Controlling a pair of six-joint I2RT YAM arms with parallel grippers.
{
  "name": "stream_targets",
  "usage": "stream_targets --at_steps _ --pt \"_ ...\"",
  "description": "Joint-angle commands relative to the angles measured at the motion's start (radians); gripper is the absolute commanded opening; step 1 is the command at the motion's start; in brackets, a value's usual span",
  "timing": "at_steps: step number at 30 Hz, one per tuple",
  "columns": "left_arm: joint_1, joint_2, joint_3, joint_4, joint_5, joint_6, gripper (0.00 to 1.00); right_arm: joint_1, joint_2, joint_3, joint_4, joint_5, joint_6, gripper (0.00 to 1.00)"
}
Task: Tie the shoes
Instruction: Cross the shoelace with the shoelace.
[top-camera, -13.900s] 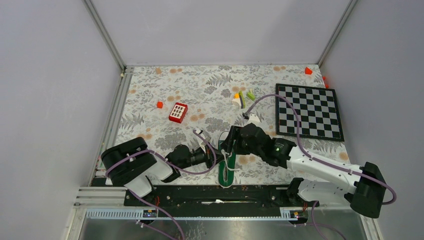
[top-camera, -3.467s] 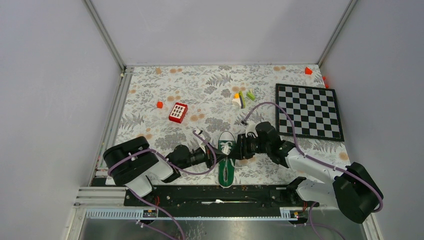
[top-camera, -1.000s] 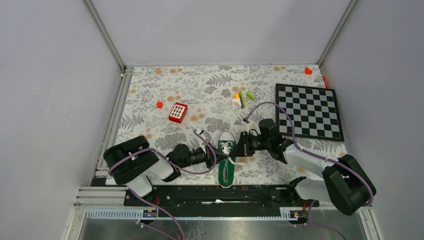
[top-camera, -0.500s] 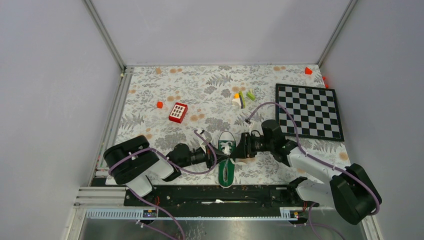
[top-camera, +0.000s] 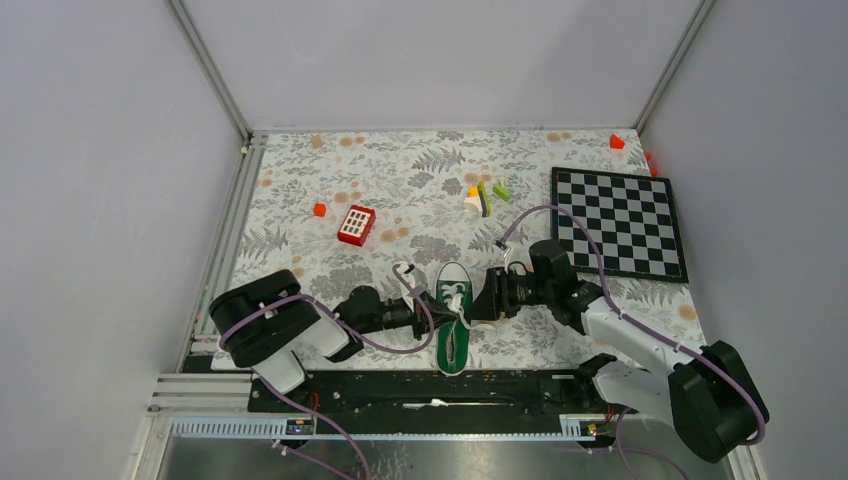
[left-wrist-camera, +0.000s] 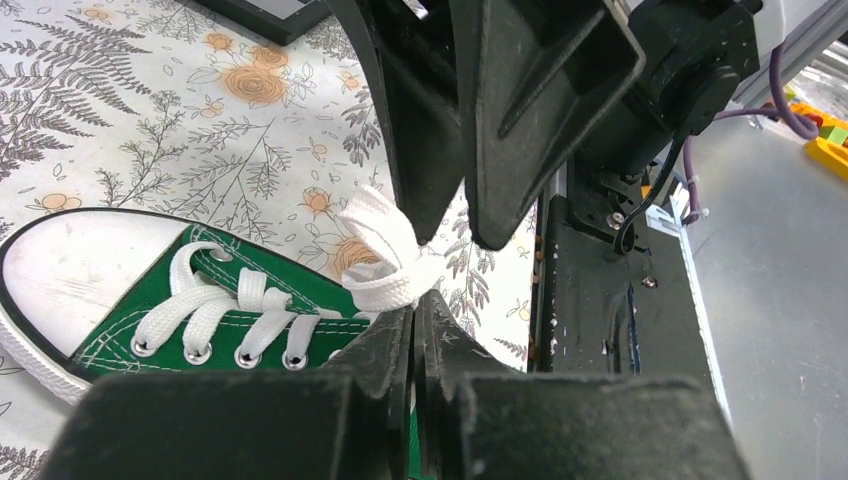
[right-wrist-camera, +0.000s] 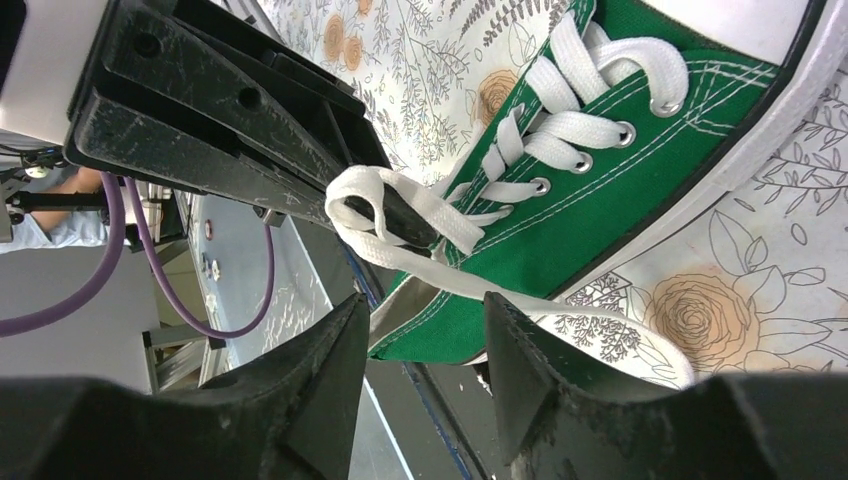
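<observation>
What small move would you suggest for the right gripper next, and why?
Probably close the right gripper on the loose lace end beside the sneaker: its jaws are open and empty, while the left gripper pinches the loop.

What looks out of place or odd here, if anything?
On the sneaker the laces are undone: one loop is pinched in the shut left hand, and a loose end trails off it onto the cloth.
</observation>
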Motion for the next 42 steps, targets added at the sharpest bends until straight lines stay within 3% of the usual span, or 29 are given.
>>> stream_targets --at_steps 1,10,25,28,35,42 --pt "-0.004 0.016 0.022 0.072 0.100 0.068 0.00 -0.026 0.009 0.027 0.026 -0.048 -0.024 0.55" --pt "0.018 0.055 0.066 0.072 0.113 0.091 0.00 -0.087 0.049 -0.019 0.168 -0.079 0.040 0.53" --pt "0.060 0.021 0.041 0.071 0.153 0.043 0.00 -0.081 0.127 -0.040 0.251 -0.157 0.066 0.22" --pt "0.063 0.009 0.029 0.070 0.147 0.044 0.00 -0.072 0.136 -0.036 0.250 -0.140 0.066 0.22" --pt "0.072 0.002 0.027 0.070 0.152 0.040 0.00 -0.067 0.206 -0.046 0.372 -0.132 0.146 0.46" --pt "0.073 -0.001 0.028 0.070 0.159 0.034 0.00 -0.065 0.291 -0.052 0.519 -0.161 0.217 0.44"
